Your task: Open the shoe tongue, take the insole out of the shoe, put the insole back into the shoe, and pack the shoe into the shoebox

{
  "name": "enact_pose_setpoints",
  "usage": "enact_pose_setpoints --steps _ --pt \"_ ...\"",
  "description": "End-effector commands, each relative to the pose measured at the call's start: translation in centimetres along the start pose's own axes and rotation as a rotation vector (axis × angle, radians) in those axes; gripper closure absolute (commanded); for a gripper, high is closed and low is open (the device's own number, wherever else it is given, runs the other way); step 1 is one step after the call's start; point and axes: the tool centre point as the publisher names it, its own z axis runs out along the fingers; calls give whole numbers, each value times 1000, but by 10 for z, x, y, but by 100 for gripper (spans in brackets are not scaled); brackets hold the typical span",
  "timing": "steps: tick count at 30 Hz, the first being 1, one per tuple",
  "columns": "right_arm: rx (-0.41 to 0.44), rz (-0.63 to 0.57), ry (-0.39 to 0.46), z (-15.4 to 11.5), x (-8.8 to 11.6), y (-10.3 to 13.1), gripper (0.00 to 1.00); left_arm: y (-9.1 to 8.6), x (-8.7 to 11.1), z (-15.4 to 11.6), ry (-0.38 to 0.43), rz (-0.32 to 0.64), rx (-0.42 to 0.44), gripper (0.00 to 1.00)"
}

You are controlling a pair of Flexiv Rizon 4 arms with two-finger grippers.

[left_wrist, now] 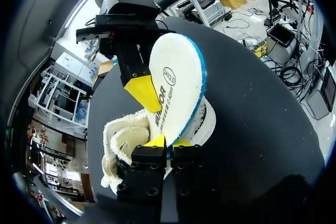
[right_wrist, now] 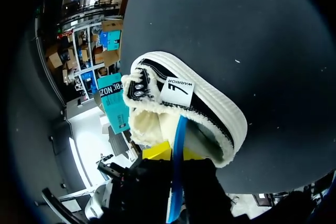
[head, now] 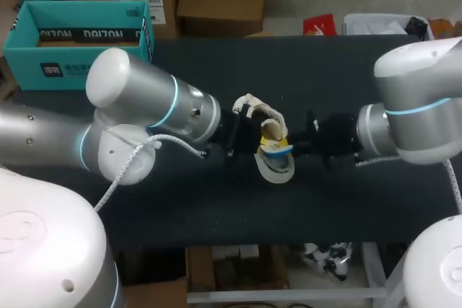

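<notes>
At the middle of the frame in the head view, the insole [head: 277, 150] stands up out of the shoe [head: 277, 171], which rests on the black table [head: 216, 200]. It is a white insole with a blue rim, raised on edge, with one end down at the shoe's opening. The shoe has a black upper, a thick white sole, bare eyelets and a pale fleecy lining that curls out around the opening.

Both arms have hold of the insole. The left gripper [left_wrist: 169, 142] has its two yellow tips drawn close together, one on either face of the insole's lower end, just above the fleece. The right gripper [right_wrist: 176, 153] meets it from the other side: in its own wrist view the blue rim runs straight between its two yellow tips, which press in on both faces. In the left wrist view, one of its yellow fingers [left_wrist: 143, 90] lies flat against the white face higher up, and the other is hidden behind the insole.

The left arm [head: 144, 106] comes in from the left of the frame and the right arm [head: 419, 106] from the right, their wrists tilted down toward the shoe.

The teal shoebox [head: 50, 70] sits open at the upper left of the frame, by the table's far corner, well apart from the shoe
</notes>
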Motion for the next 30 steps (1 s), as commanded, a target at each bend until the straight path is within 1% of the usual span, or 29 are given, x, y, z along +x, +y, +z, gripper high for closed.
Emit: enact_pose_setpoints --steps 1,5,8,9,11,12,13,14,16,18,21,22,30 --pt "10 4 -7 10 0 8 100 2 -3 10 1 -14 -58 100" --pt "15 12 -7 13 -2 14 100 7 -3 15 9 -33 -62 100" --pt "13 17 -9 14 -1 16 100 7 -3 16 12 -40 -57 100" --pt "12 17 -9 15 -1 17 100 6 -3 15 14 -41 -47 96" --pt "7 20 -12 15 -1 18 100 2 -1 13 12 -36 -40 74" --pt "5 21 -15 16 -1 19 100 -1 0 11 11 -28 -34 66" --pt "4 21 -15 16 -1 19 100 -3 1 8 9 -23 -25 60" --pt "0 23 -16 16 -1 19 100 -5 2 6 5 -18 -20 58" --pt "-4 29 -11 15 -2 20 100 -11 5 1 0 -5 -6 56" --pt "-6 35 -7 14 -3 21 100 -15 7 -2 -6 8 1 58" --pt "-8 39 -4 13 -4 22 100 -20 9 -6 -19 24 4 68" --pt "-9 41 -4 13 -4 22 100 -21 9 -7 -21 27 3 69" --pt "-21 56 0 11 -5 24 100 -20 9 -9 -26 26 1 67"
